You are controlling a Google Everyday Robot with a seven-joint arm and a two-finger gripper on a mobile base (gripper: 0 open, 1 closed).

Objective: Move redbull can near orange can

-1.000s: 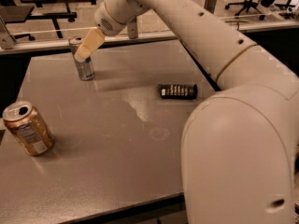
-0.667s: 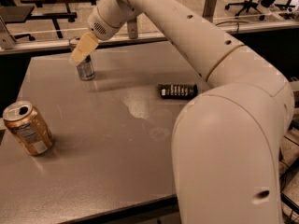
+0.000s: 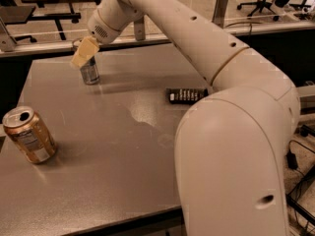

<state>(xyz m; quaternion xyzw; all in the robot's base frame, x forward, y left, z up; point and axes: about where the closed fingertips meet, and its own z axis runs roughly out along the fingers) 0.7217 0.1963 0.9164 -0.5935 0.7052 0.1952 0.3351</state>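
Gripper (image 3: 84, 53) is hanging at the redbull can (image 3: 90, 73), seemingly touching its top, by the far-left table (image 3: 108, 176) edge. Can't tell its grip. Orange can (image 3: 29, 141) is sitting near-left, with open tabletop between them.

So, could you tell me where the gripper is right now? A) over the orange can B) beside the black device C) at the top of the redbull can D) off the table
C: the gripper is at the top of the redbull can, on the far side of the table, well away from the orange can.
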